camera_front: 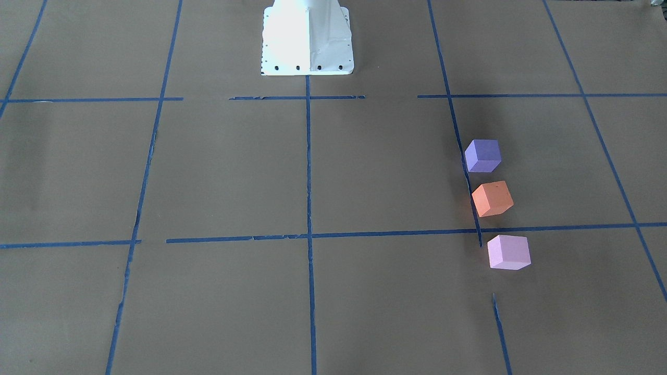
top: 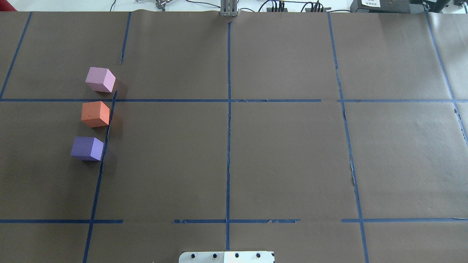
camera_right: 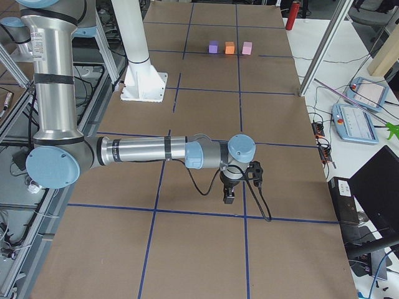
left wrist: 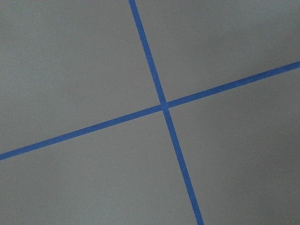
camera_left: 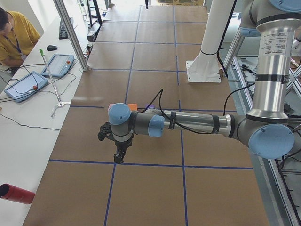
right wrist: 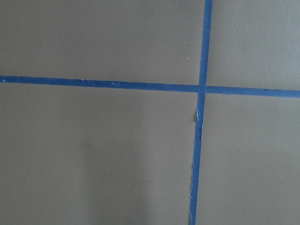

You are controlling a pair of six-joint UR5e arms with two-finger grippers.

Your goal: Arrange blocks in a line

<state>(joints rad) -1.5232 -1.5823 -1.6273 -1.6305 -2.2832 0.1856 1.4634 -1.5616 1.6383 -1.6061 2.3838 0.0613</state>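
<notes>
Three cubes stand in a row along a blue tape line on the table's left side in the overhead view: the pale pink block (top: 100, 79) farthest, the orange block (top: 95, 114) in the middle, the dark purple block (top: 87, 148) nearest the robot. They stand apart with small gaps. They also show in the front view: purple (camera_front: 483, 155), orange (camera_front: 492, 198), pink (camera_front: 508, 252). My left gripper (camera_left: 119, 157) shows only in the left side view, pointing down over the table. My right gripper (camera_right: 229, 198) shows only in the right side view. I cannot tell whether either is open or shut.
The brown paper table (top: 285, 153) carries a grid of blue tape lines (top: 228, 128). The robot's white base (camera_front: 307, 36) stands at the near middle edge. An operator (camera_left: 16, 35) sits by teach pendants (camera_left: 60, 65) in the left side view. Both wrist views show only paper and crossing tape.
</notes>
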